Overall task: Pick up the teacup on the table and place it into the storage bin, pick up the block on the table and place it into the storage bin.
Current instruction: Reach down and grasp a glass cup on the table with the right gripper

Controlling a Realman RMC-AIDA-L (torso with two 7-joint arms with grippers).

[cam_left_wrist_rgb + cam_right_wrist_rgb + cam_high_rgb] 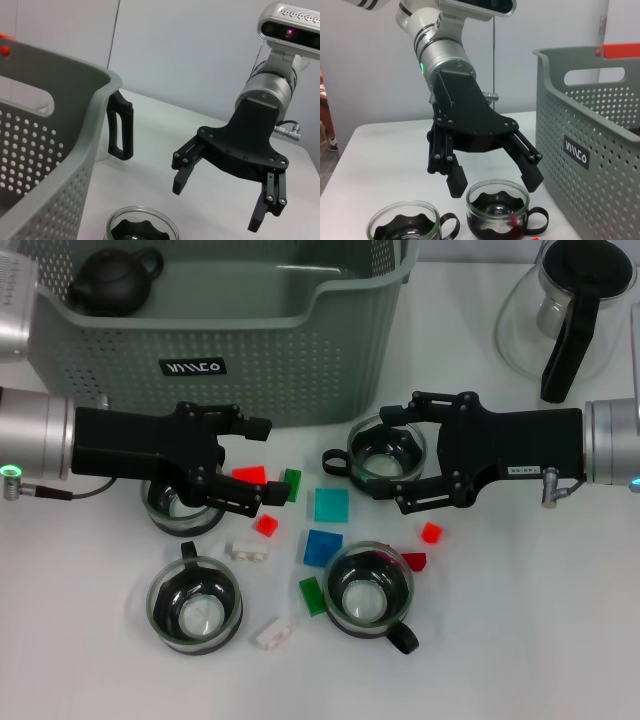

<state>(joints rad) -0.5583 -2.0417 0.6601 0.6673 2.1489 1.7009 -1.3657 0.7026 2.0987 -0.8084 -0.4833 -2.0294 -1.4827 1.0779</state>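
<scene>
The grey-green storage bin (300, 350) stands at the back with a black teapot (112, 282) inside. Several glass teacups are on the table. My left gripper (265, 462) is open just right of and above one teacup (180, 510); the right wrist view shows the left gripper (495, 185) hovering over that teacup (497, 207). My right gripper (385, 452) is open, its fingers above another teacup (385, 465), apart from it. Small blocks lie between: a red block (250, 474), a teal block (331, 504) and a blue block (322, 547).
A glass carafe (570, 315) with a black handle stands at the back right. Two more teacups (195, 605) (370, 590) sit nearer the front. More green, red and white blocks are scattered around them. The bin wall (55, 165) is close behind both grippers.
</scene>
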